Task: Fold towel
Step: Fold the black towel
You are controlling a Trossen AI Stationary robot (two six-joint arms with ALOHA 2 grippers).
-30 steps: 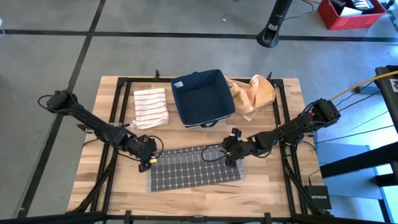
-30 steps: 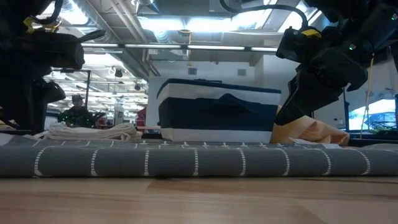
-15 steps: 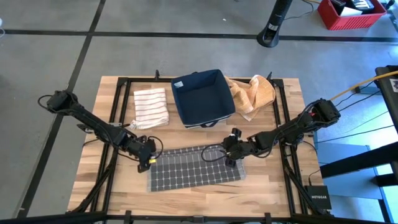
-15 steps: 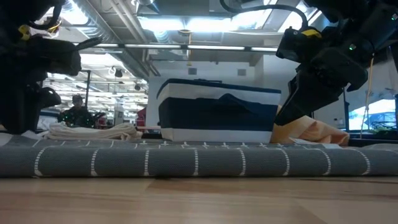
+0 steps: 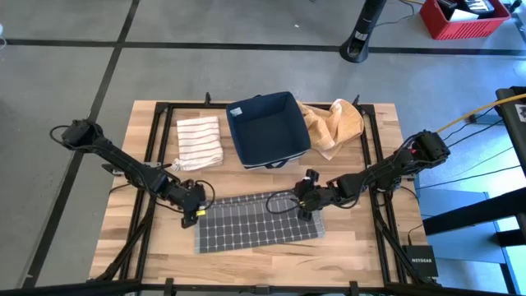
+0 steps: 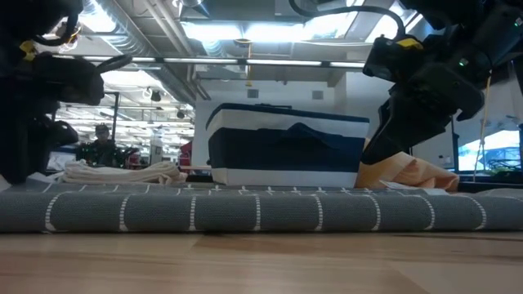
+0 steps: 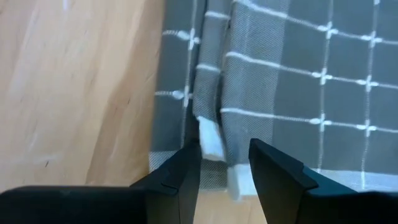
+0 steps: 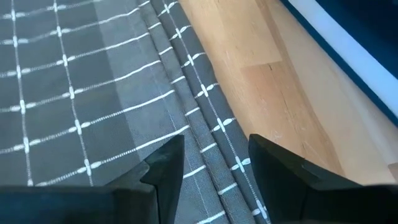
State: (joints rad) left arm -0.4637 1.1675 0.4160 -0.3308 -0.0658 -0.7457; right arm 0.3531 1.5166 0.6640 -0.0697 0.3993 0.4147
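A grey towel with a white grid (image 5: 259, 220) lies flat on the wooden table, one long edge facing the bin. My left gripper (image 5: 196, 209) hovers open over its far-left corner. In the left wrist view the gripper (image 7: 224, 168) straddles the hem, where a small white tag (image 7: 211, 138) sticks out. My right gripper (image 5: 305, 205) is open over the far-right corner, and its fingers (image 8: 211, 168) stand on either side of the far hem (image 8: 205, 124). In the low view the towel (image 6: 261, 211) forms a low flat band, with both grippers above its ends.
Beyond the towel stands a navy fabric bin (image 5: 267, 130). A folded white striped towel (image 5: 200, 141) lies to its left, and a crumpled tan towel (image 5: 333, 125) to its right. Bare wood (image 5: 263, 263) shows along the near edge.
My left gripper has come down a little toward the towel's far-left corner. The right gripper and the towel have kept still.
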